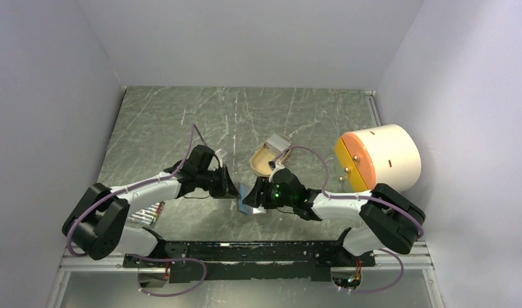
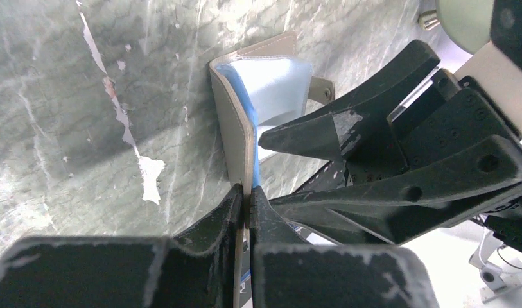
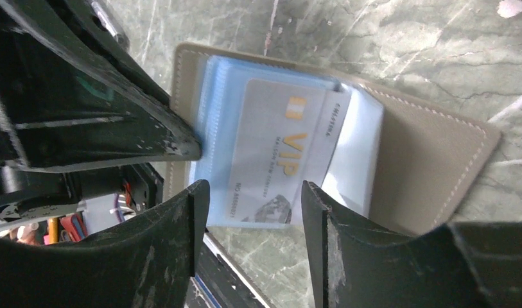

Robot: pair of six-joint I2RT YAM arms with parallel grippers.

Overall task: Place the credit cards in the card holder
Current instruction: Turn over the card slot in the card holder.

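Note:
The card holder (image 3: 431,167) lies open on the marble table, tan outside with clear blue sleeves inside. A pale grey credit card (image 3: 277,154) printed "VIP" sits flat among those sleeves, its near end about level with the sleeve's edge. My right gripper (image 3: 252,199) stands open just short of that end, with neither finger touching the card. My left gripper (image 2: 248,192) is shut on the edge of the card holder's cover (image 2: 235,128), holding it upright. In the top view both grippers, left (image 1: 232,191) and right (image 1: 255,196), meet over the card holder (image 1: 246,205).
A tan oval tray (image 1: 269,157) sits just behind the grippers. A big cream cylinder with an orange face (image 1: 380,157) stands at the right. A bundle of silver sticks (image 1: 146,215) lies by the left arm. The black base rail (image 1: 245,250) runs along the near edge.

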